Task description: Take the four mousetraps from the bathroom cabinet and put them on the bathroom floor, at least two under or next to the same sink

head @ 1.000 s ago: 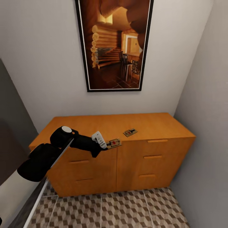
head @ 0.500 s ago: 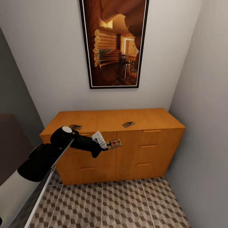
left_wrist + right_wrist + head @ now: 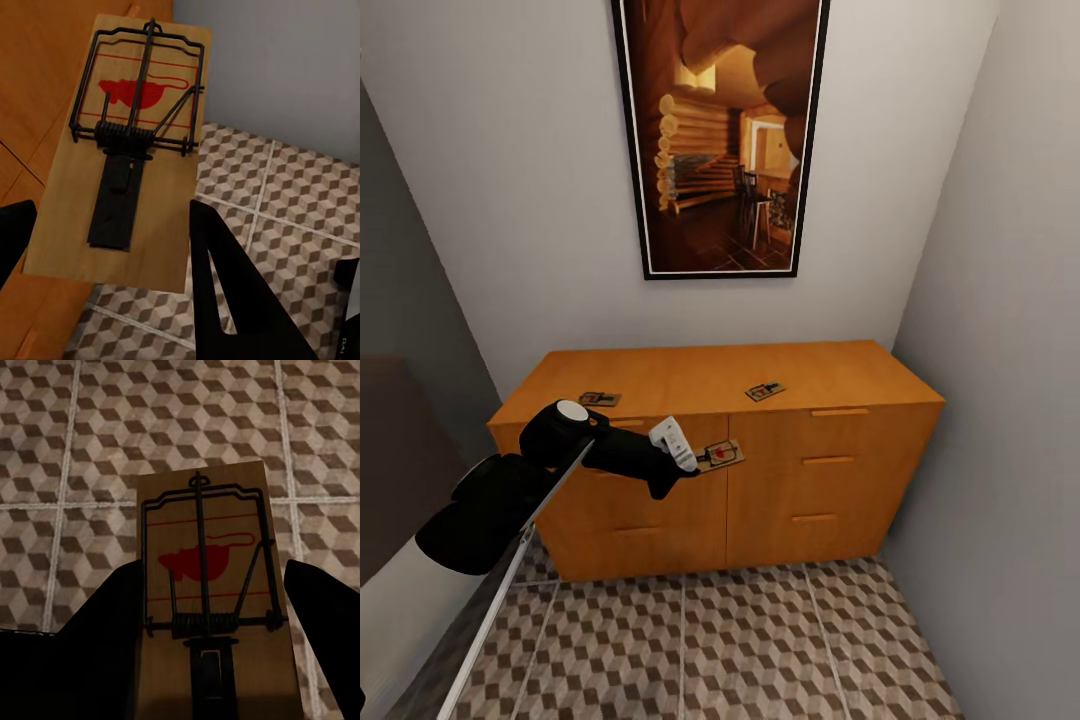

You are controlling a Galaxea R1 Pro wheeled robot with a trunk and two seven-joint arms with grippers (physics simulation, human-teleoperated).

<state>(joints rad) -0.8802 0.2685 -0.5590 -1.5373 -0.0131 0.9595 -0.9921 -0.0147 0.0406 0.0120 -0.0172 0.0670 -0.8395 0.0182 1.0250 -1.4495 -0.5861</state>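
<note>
The left gripper (image 3: 695, 458) is clamped on a mousetrap (image 3: 720, 455), holding it flat in the air in front of the cabinet (image 3: 830, 470), level with the upper drawer fronts. In the left wrist view that held mousetrap (image 3: 124, 157) shows its tan board, dark wire frame and red mark, with one dark finger (image 3: 225, 292) beside it and the other cut off at the picture's edge; the board's near end is in plain view between them. Past it lie the cabinet's orange wood, the grey wall and the bathroom floor (image 3: 292, 202).

The right gripper (image 3: 214, 690) grips a second mousetrap (image 3: 214, 607), seen in the right wrist view over the cube-patterned bathroom floor (image 3: 150, 427). Its fingers are dim dark shapes on either side, and the board's near end runs out of the picture.

On the cabinet top, a third mousetrap (image 3: 599, 399) lies near the front left corner, partly behind the left arm (image 3: 510, 490). A fourth mousetrap (image 3: 766, 391) lies near the middle of the top, toward the front edge. Both are too small to make out in detail. A framed picture (image 3: 720, 140) hangs on the wall above, its top cut off.
</note>
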